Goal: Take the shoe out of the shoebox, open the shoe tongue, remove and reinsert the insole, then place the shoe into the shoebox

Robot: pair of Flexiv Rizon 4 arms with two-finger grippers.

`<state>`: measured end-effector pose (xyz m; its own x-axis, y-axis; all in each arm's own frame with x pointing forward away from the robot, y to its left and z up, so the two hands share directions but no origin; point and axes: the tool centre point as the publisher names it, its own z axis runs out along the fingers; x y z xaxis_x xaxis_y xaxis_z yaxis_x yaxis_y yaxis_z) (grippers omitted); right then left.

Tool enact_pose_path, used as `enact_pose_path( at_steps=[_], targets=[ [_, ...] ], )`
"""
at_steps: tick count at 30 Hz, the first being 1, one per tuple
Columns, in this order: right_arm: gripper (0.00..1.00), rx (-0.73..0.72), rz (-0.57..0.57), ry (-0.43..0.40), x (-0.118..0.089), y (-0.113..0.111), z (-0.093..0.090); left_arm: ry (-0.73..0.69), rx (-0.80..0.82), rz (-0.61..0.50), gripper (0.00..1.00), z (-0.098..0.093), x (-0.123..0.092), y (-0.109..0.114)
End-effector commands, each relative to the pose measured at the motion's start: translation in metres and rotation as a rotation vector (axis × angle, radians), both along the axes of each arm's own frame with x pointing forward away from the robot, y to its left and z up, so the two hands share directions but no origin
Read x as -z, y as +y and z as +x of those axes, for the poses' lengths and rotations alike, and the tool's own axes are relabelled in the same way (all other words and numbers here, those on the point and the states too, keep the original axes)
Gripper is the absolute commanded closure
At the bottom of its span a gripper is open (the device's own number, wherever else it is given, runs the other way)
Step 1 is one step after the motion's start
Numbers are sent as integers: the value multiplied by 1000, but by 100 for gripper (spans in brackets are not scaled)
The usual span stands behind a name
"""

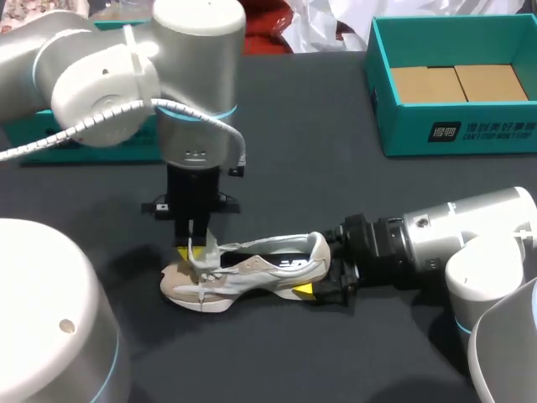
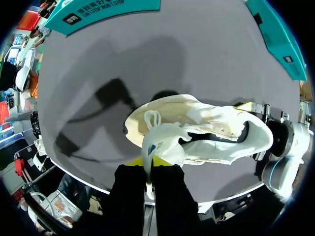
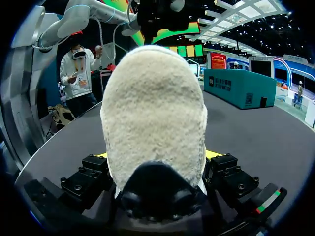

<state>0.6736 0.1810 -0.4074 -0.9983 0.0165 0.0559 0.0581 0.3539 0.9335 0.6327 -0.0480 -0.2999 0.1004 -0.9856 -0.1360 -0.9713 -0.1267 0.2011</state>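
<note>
Left arm (image 1: 197, 92) upright over shoe (image 1: 260, 270), left fingers (image 1: 184, 250) pinching tongue (image 1: 206, 248), right arm (image 1: 453, 231) level, right fingers (image 1: 307, 290) clamping heel (image 1: 319, 248).

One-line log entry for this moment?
shoe: on table, outside shoebox | left hand: shut on tongue | right hand: shut on heel

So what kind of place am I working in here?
Probably a robot workstation for shoe handling: a dark table, an open teal shoebox, and a pale shoe gripped at the heel by the right gripper, its tongue pinched by the left gripper.
</note>
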Motion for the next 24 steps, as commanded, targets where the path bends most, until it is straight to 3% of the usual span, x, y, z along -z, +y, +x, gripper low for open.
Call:
enact_pose_path(
  at_steps=[1, 14, 19, 24],
  targets=[
    [100, 2, -4, 0, 1, 2, 0, 10, -65, -228, 100, 4, 18, 18],
    [100, 2, -4, 0, 1, 2, 0, 56, -100, -176, 100, 10, 43, 25],
    [100, 2, -4, 0, 1, 2, 0, 56, -92, -121, 87, 9, 46, 30],
    [100, 2, -4, 0, 1, 2, 0, 34, -79, -61, 66, 8, 43, 36]
  ],
)
